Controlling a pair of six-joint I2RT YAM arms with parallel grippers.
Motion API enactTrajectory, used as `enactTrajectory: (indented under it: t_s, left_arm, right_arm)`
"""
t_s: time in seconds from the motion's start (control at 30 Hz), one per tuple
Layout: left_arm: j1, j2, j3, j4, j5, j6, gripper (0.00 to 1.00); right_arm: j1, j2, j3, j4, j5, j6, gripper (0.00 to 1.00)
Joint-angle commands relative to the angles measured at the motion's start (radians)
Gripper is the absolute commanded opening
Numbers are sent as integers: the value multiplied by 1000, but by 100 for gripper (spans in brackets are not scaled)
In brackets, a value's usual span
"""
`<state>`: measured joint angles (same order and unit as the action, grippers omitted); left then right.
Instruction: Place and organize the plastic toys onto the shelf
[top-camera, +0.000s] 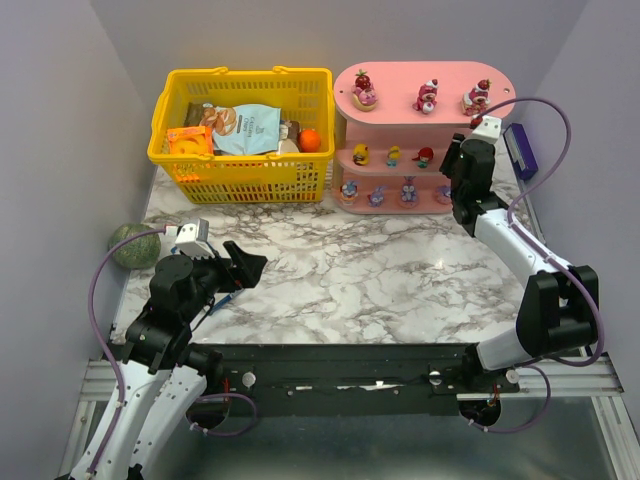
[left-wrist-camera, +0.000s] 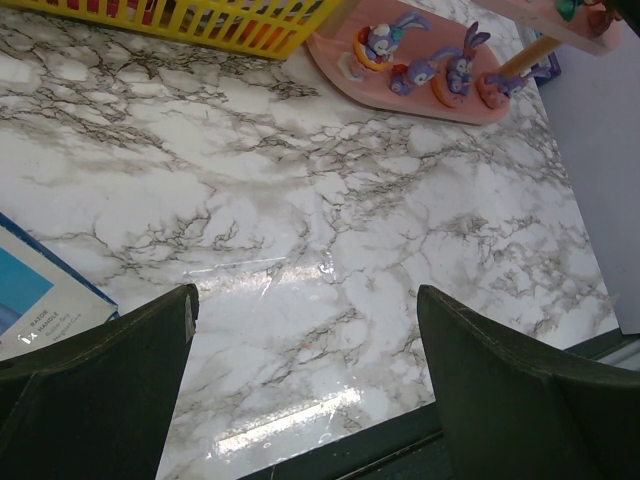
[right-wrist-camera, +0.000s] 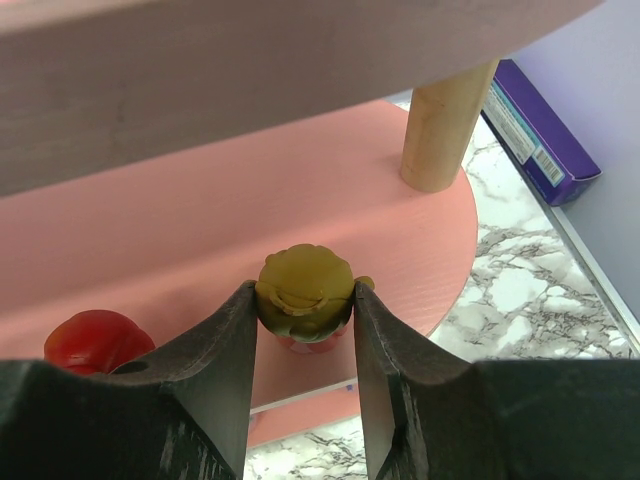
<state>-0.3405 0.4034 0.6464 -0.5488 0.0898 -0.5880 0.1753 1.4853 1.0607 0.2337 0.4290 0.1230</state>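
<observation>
Fig.: L claw (left-wrist-camera: 305, 300) empty, jaws wide apart, over table (left-wrist-camera: 300, 200) well short of shelf (top-camera: 400, 105). R claw (right-wrist-camera: 303, 295) clamped on olive toy (right-wrist-camera: 303, 278) at shelf's mid tier, right end, beside red toy (right-wrist-camera: 95, 340). Toy prob. light, stiff, slick; pinch across round head

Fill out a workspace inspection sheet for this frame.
Surface: marble-patterned tabletop, glossy.
Job's things: pink three-tier shelf carries plastic figurines on every tier; olive round figurine at the middle tier's right end, beside a red round figurine.
Clutter: yellow plastic basket of snack packets; green speckled ball; purple box.
Grippers: left gripper open above the tabletop; right gripper shut on the olive round figurine.
Cables: purple cables loop along both arms.
Surroundings: plain pale lavender-grey walls.
</observation>
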Motion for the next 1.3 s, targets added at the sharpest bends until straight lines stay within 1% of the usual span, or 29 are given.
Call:
enactTrajectory:
  t_s: [0.0, 0.23, 0.6, 0.83, 0.97, 1.0, 1.07, 1.2, 1.27]
  left_arm:
    - [-2, 3, -5, 1, -2, 2, 99]
    - [-2, 5, -5, 1, -2, 2, 99]
    - [0, 5, -5, 1, -2, 2, 99]
    - [-2, 2, -5, 1, -1, 1, 99]
    - [-2, -3, -4, 0, 8, 1, 99]
    - [-2, -6, -1, 1, 10, 1, 99]
    - [-2, -18, 4, 0, 10, -1, 99]
    - [-2, -44, 1, 0, -16, -3, 99]
    - [-2, -57, 1, -5, -42, -7, 99]
  right_arm:
    - [-8, 0, 10, -76, 17, 4, 48]
    - [-10, -28, 13, -96, 13, 9, 54]
    - [-8, -74, 5, -103, 17, 12, 60]
    - [-8, -134, -18, -134, -22, 10, 69]
    - [-8, -189, -27, -215, -39, 33, 70]
    - [-10, -209, -34, -258, -41, 43, 71]
    - [-8, -276, -57, -295, -62, 75, 71]
    - [-8, -388, -85, -456, -163, 185, 73]
    - [-8, -462, -122, -493, -243, 219, 74]
